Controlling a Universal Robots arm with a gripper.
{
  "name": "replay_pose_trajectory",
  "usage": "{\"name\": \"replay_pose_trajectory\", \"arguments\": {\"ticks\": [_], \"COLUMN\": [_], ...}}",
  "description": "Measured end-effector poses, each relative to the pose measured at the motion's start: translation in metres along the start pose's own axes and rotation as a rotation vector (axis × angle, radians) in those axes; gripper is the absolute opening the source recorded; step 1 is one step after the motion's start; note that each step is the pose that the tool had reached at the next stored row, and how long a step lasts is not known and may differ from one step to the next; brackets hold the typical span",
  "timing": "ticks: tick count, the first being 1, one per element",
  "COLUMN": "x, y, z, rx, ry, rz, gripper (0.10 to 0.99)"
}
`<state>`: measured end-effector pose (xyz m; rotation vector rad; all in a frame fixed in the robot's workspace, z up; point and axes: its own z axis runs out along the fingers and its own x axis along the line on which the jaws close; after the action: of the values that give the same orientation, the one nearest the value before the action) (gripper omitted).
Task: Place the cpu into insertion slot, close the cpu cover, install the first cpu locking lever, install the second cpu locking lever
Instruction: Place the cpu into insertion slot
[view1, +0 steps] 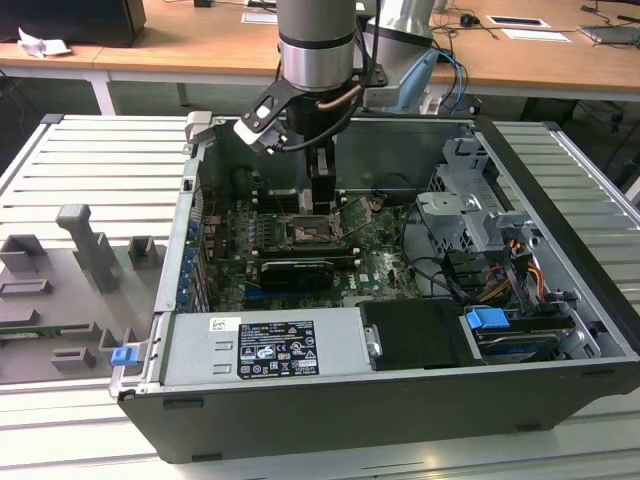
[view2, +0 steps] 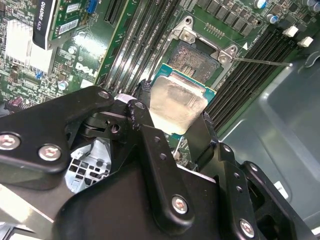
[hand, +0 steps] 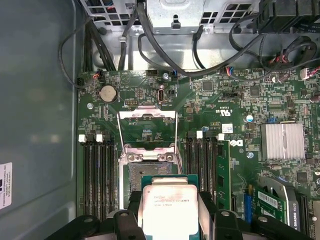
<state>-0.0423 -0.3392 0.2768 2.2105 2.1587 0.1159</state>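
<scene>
Reaching down into the open computer case (view1: 560, 300) in the exterior view, with the gripper (view1: 320, 205) low over the green motherboard (view1: 385, 262). Right beneath it, the insertion slot (view1: 313, 232): at about one o'clock from the long black card (view1: 292, 272) and at nine o'clock from the grey drive cage (view1: 470, 215). Outside the case, at nine o'clock, a grey fixture tray (view1: 70, 280).

Clamped tight on the cpu (hand: 170, 205), gripping it by two opposite edges between black fingers (view2: 150, 145), pale silver face turned toward both wrist cameras. Held over one edge of the slot, not seated in it: in the second wrist view, covering only the margin nearest the fingers and leaving most of the dark contact field bare. Cannot tell whether touching the socket rim or hanging just above it.

In the first wrist view, showing the cpu cover (hand: 146, 125) standing open, tipped back on the side of the socket far from the chip, green board visible through its square window. Also a thin locking lever (view2: 260, 61) jutting out from a corner of the socket frame, not lying across it. Flanked on both sides by long narrow memory slots (hand: 97, 170); further off on the board, a finned silver heatsink (hand: 282, 141) and a round coin cell (hand: 107, 93).
</scene>
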Motion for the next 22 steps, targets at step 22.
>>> {"name": "replay_pose_trajectory", "arguments": {"ticks": [22], "x": [-0.0001], "y": [-0.0004], "z": [0.0047], "rx": [0.000], "ry": [0.0000], "rz": [0.000], "gripper": [0.529]}}
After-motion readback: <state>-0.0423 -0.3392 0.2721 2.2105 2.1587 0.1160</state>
